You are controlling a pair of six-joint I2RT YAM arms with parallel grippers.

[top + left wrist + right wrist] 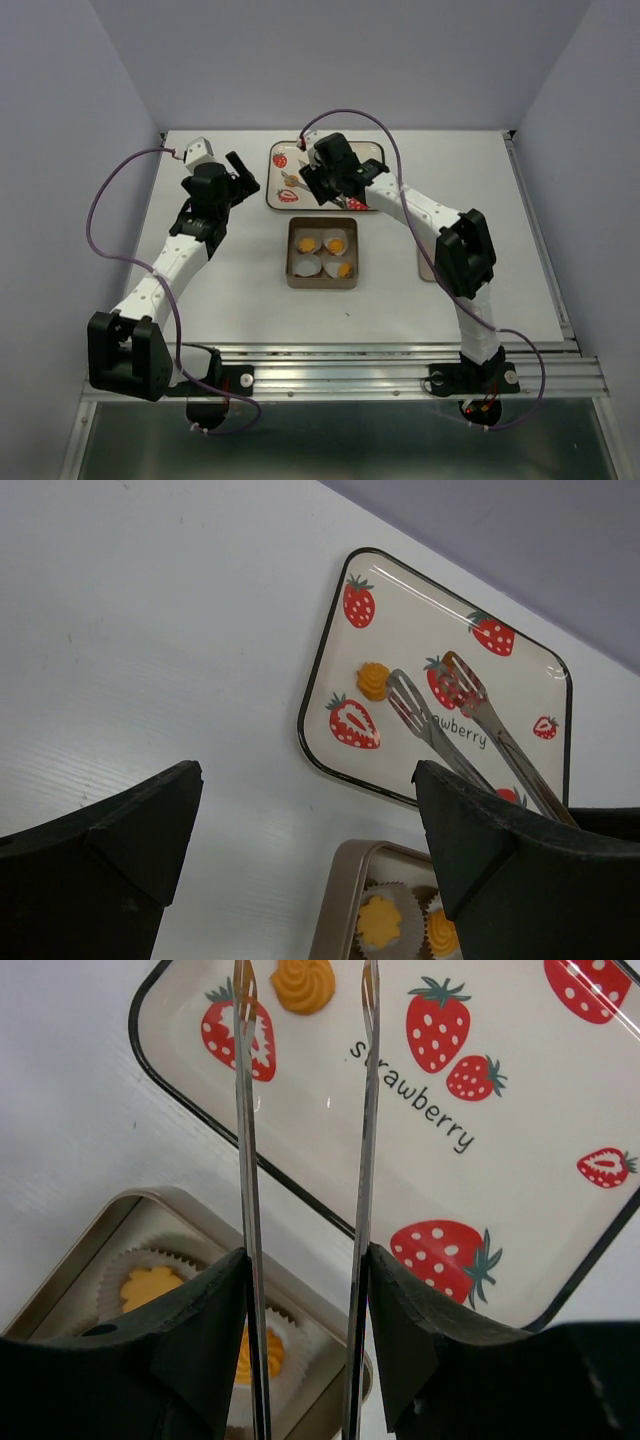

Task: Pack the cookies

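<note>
One small orange cookie [290, 180] lies on the strawberry-printed plate [270, 178]; it also shows in the left wrist view [374, 680] and in the right wrist view [304, 982]. Three cookies [337, 243] sit in white paper cups in the brown square tin [320, 284]; the near-left cup [308, 266] looks empty. My right gripper [322, 186] is part open, holding metal tongs [368, 1110]. The open tong tips [405, 692] stand on either side of the plate cookie. My left gripper [240, 176] is open and empty, left of the plate.
The tin stands just in front of the plate, mid-table. Purple cables [100, 215] loop from both arms. Pale walls close the table on the left, back and right. A metal rail [330, 375] runs along the near edge.
</note>
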